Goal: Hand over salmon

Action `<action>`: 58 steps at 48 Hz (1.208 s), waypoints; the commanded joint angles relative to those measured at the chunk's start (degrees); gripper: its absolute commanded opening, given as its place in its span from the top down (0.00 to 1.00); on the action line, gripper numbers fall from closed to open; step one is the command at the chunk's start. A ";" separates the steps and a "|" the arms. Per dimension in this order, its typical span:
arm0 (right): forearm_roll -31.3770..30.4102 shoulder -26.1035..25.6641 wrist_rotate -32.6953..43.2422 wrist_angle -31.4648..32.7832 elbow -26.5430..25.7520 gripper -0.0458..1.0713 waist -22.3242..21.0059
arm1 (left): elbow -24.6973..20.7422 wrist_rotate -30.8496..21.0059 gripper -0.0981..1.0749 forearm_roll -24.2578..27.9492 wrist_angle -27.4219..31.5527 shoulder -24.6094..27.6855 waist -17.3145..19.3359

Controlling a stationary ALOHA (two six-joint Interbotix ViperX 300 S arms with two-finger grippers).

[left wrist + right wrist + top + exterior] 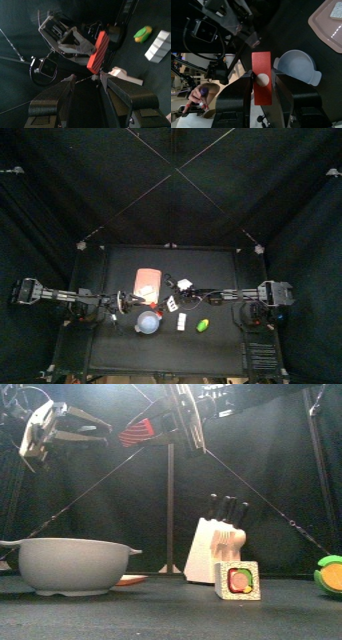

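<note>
Right claw (pixel 263 80) grips the salmon (pixel 260 75) aloft — mid-handover — so the released left claw (pixel 100 86), facing it, must next clamp on.

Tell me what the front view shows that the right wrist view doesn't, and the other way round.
Of the two, only the front view shows the knife block, the sushi piece beside it and a green-and-orange item at the table's right edge. Only the right wrist view shows the right pincer closed on the salmon from close up, and a person's hand beyond the curtains. Both show the salmon lifted above the table, and the grey bowl.
</note>
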 commanded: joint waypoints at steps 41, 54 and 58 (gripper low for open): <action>2.37 -3.16 0.00 -6.33 0.35 0.48 0.26 | -2.37 33.75 0.21 -11.60 -29.88 17.67 -4.92; 2.46 -3.08 0.35 -7.73 0.79 0.48 0.26 | -3.87 38.85 0.21 -12.39 -29.88 21.36 -4.92; 2.46 -3.08 0.44 -7.73 1.05 0.48 0.35 | -4.48 40.96 0.21 -12.66 -29.88 22.68 -4.92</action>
